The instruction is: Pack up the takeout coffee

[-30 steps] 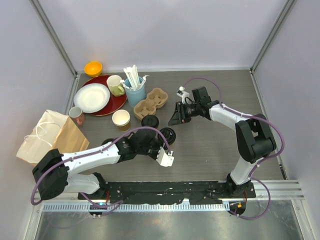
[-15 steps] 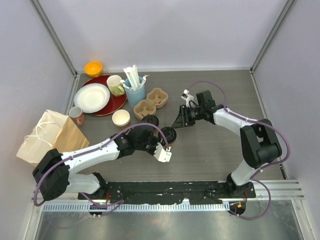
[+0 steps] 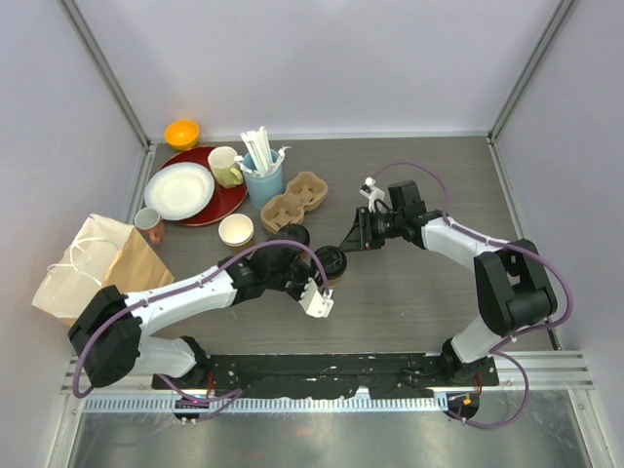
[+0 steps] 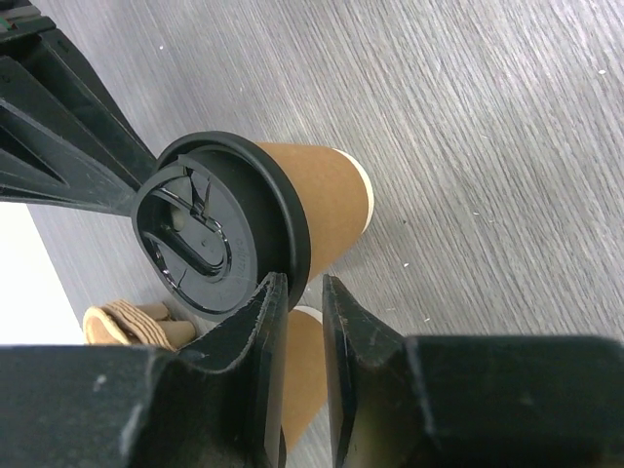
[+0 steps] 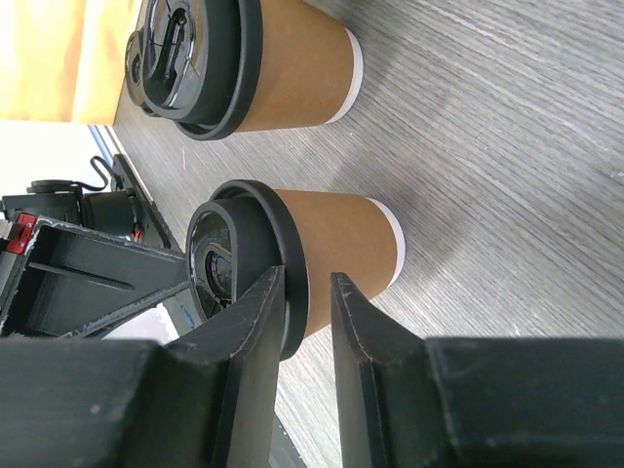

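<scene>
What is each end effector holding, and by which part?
Perhaps one coffee cup. The left end effector and right end effector each straddle the rim of its black lid, but whether either is squeezing cannot be told.

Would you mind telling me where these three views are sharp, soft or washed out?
Top external view: diffuse light, faint shadows on the table. Left wrist view: the lidded cup is crisp, the left fingers soft, a white patch blown out at the left edge. Right wrist view: the nearer cup is sharp, the right fingers softer, the top-left corner a yellow blur.
</scene>
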### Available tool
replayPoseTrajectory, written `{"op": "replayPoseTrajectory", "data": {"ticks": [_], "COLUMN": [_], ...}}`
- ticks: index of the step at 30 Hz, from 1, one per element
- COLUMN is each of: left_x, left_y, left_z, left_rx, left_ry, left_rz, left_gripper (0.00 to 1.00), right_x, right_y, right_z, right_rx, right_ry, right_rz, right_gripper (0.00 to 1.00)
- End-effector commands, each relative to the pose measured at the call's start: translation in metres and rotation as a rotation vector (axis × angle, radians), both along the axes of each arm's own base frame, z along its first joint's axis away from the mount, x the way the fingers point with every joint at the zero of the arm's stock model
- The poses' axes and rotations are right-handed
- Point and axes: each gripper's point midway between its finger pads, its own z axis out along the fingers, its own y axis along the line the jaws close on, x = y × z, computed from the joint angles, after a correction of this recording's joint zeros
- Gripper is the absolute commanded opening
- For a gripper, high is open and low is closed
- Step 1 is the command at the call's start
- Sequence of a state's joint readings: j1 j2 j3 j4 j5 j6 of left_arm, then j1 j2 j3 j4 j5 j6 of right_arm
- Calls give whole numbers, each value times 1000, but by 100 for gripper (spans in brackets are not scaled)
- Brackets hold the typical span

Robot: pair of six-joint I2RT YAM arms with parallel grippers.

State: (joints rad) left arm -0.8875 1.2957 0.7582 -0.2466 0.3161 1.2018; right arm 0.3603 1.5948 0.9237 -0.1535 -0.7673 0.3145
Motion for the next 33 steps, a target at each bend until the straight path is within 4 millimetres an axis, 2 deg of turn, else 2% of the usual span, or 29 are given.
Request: {"op": "replayPoseTrajectory", "data": {"ticks": [1,2,4,9,17,21,25,27,29,30,32,33], "left_x": [-3,-3,-5,-9,-23,-26,-31,-32,-30,-30,-31,-31], "left_y": [-10,-10,-9,-2,11,13,16,16,14,13,12,12], "left_z": [4,2,-3,-14,-35,-44,-51,-52,-49,-48,-42,-41], "left_rx": [-19,-17,-9,28,89,104,121,119,111,111,108,109], "left_ry": [14,19,42,77,144,164,189,189,175,173,169,169], "left_rz": [-53,-53,-45,-38,-42,-52,-60,-62,-69,-73,-87,-88], "left_gripper": [23,22,21,16,9,7,7,7,6,6,6,6], "right_x": [-9,-9,-20,-32,-47,-60,-61,-61,-58,-51,-46,-39], "right_y": [-2,-1,-4,-9,-18,-26,-30,-28,-26,-23,-20,-17], "right_z": [-1,-2,-18,-34,-53,-72,-84,-82,-74,-61,-47,-31], "right_rx": [7,15,11,-2,-32,-71,-85,-81,-66,-46,-28,-5], "right_ry": [4,6,47,79,109,152,151,149,142,113,82,39], "right_rz": [-10,-15,-25,-32,-47,-68,-82,-80,-76,-78,-83,-85], "right_gripper": [29,27,19,10,4,1,1,1,7,12,15,18]}}
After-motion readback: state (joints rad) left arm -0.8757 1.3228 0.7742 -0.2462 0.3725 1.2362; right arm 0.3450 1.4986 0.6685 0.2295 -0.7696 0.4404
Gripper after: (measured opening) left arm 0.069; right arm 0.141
